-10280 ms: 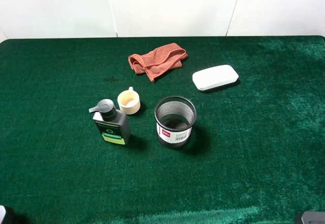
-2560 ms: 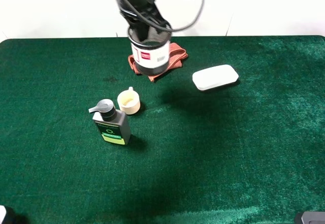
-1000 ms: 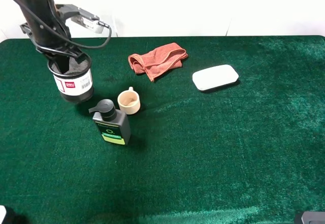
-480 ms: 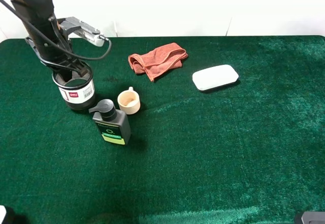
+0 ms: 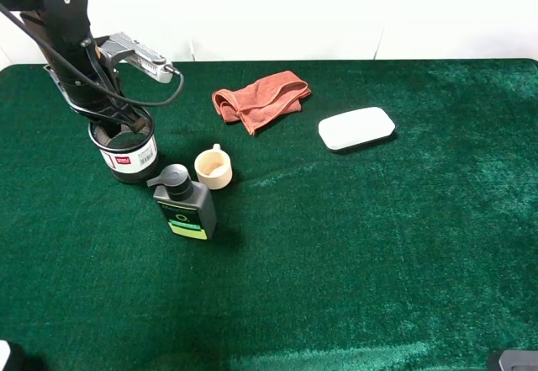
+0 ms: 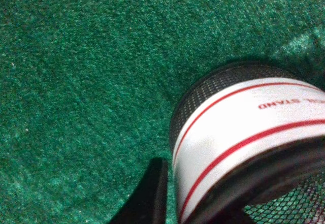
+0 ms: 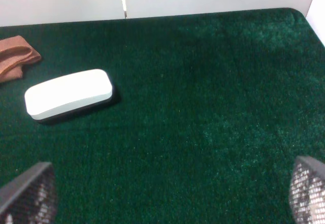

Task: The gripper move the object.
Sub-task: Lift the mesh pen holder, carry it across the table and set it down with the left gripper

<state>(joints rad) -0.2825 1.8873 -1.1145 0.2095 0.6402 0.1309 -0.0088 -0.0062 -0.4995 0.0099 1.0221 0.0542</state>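
Observation:
The black wire-mesh pen cup (image 5: 126, 154) with its white barcode label stands upright on the green cloth at the left, just left of the cream cup. My left gripper (image 5: 116, 124) reaches down from above and is shut on the cup's rim. In the left wrist view the cup (image 6: 244, 127) fills the lower right of the frame and one black finger (image 6: 150, 193) lies against the outside of its wall. The other finger is hidden. My right gripper (image 7: 165, 196) is open and empty, with only its two fingertips showing.
A small cream cup (image 5: 213, 167) and a dark grey pump bottle (image 5: 185, 207) stand close to the right of the pen cup. A rust-red cloth (image 5: 261, 99) lies at the back. A white case (image 5: 356, 127) lies at the back right, also in the right wrist view (image 7: 68, 93).
My left gripper has carried the pen cup from mid-table, up over the red cloth, to the left side. It then came down a little and the cup now rests on the cloth.

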